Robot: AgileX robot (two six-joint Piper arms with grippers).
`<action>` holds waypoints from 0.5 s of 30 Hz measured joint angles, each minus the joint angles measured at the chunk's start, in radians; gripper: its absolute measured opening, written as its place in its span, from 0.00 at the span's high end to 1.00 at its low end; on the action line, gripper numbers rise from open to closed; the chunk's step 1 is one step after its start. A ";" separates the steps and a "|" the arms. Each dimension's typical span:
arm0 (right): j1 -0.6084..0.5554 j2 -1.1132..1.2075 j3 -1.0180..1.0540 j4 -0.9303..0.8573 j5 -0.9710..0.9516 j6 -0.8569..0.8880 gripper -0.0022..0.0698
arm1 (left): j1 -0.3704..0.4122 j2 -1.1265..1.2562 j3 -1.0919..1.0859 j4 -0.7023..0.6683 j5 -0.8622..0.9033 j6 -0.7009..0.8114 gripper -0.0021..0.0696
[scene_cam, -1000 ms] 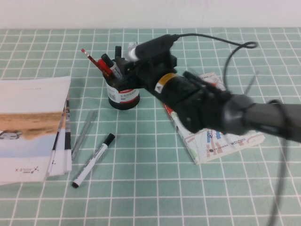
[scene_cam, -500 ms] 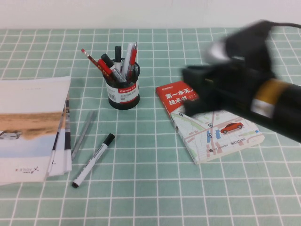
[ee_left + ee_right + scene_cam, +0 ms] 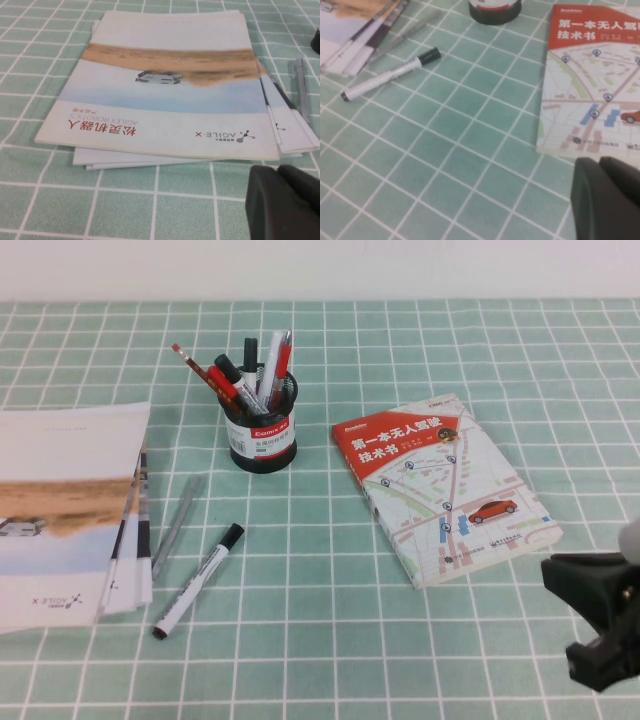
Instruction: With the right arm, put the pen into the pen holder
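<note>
With one white marker standing in the pen holder point(image 3: 261, 428), the empty right gripper point(image 3: 597, 615) is moving, closed, near the table's right edge beside the book point(image 3: 444, 486), so next comes parking; the left gripper point(image 3: 285, 202), closed, rests by the brochures point(image 3: 165, 85)

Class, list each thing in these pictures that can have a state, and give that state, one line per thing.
Pen holder: upright, holding several pens.
Marker: lying flat on the table, cap on.
Grey pen: lying flat beside the booklets.
Book: closed, lying flat.
Booklets: closed, stacked.
Right gripper: shut, empty, near the table's right edge.
Left gripper: by the booklets.
</note>
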 joint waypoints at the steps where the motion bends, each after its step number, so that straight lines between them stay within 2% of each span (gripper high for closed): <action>1: 0.000 -0.008 0.008 -0.007 0.000 0.000 1.00 | 0.000 0.000 0.000 0.000 0.000 0.000 0.98; 9: -0.005 -0.012 0.079 -0.053 -0.029 0.000 1.00 | 0.000 0.000 0.000 0.000 0.000 0.000 0.98; 12: -0.081 -0.056 0.141 -0.037 -0.072 0.000 1.00 | 0.000 0.000 0.000 0.000 0.000 0.000 0.98; 15: -0.232 -0.170 0.263 -0.025 -0.155 0.000 1.00 | 0.000 0.000 0.000 0.000 0.000 0.000 0.98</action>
